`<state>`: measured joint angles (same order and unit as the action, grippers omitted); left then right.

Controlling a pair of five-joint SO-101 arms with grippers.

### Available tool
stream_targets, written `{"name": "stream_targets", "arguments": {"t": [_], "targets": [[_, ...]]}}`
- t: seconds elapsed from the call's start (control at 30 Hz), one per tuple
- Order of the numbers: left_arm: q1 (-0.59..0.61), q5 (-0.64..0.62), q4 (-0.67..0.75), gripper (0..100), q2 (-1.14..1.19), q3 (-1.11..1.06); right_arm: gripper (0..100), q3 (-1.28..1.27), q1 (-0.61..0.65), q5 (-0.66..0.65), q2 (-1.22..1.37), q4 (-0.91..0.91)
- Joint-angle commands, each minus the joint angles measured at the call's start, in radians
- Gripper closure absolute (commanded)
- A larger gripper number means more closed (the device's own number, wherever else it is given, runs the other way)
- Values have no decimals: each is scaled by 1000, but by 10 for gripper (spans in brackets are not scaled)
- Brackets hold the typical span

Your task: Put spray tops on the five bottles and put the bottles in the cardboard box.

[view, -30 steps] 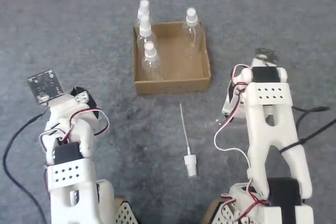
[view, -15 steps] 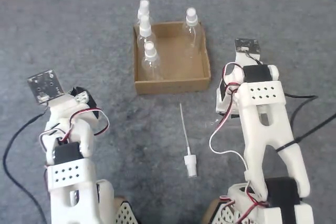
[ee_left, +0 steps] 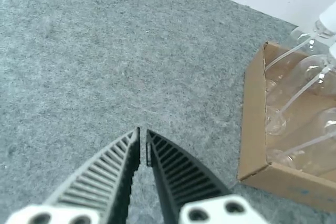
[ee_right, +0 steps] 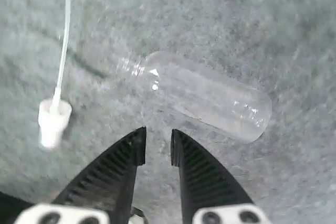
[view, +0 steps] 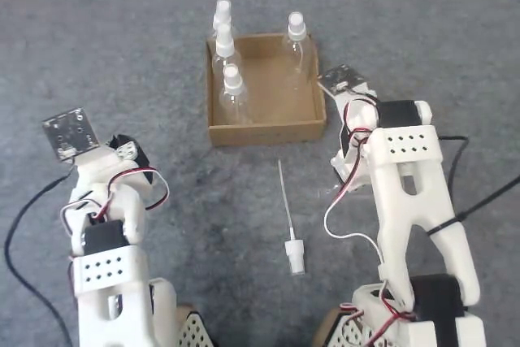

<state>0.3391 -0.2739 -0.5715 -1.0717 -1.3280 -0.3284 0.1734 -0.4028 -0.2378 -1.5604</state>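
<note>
Just beyond the narrowly parted right end effector (ee_right: pixel 157 131): spread wider, then straddle the apparently capless bottle (ee_right: pixel 202 98) mid-body.

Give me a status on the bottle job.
Done: four capped bottles stand at the cardboard box. In hand: nothing; the right gripper hangs nearly shut near the fifth bottle, lying uncapped. Left: fit the loose spray top, then box that bottle.

Cardboard box (ee_left: pixel 253 129) and spray top (ee_right: pixel 54 119) tube, each partly beyond its wrist view's edge.
</note>
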Motion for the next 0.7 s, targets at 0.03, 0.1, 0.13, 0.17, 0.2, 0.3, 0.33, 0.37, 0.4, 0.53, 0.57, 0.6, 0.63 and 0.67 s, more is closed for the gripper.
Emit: {"name": "stream_targets", "arguments": {"t": [0.03,0.1,0.13,0.17,0.2,0.3,0.33,0.37,0.4,0.53,0.57,0.6,0.63,0.67], "targets": [[6,8,34,988,-14,5,950,68,13,-87,-68,-4],[6,8,34,988,-14,5,950,84,13,-117,-68,-13],[6,8,34,988,-14,5,950,98,13,-132,-68,-33],[6,8,34,988,-14,5,950,120,13,-146,-68,-61],[6,8,34,988,-14,5,950,144,13,-163,-68,-93],[6,8,34,988,-14,5,950,209,13,-216,-68,-168],[6,8,34,988,-14,5,950,218,13,-230,-68,-179],[6,8,34,988,-14,5,950,219,13,-244,-68,-180],[6,8,34,988,-14,5,951,219,13,-255,-68,-180],[6,8,34,988,-14,5,955,226,13,-292,-70,-189],[6,8,34,988,-14,5,955,226,13,-301,-79,-189],[6,8,34,988,-14,5,955,221,13,-315,-94,-189],[6,8,34,988,-14,5,955,221,13,-328,-113,-194],[6,8,34,988,-14,5,955,221,13,-347,-136,-206]]}}
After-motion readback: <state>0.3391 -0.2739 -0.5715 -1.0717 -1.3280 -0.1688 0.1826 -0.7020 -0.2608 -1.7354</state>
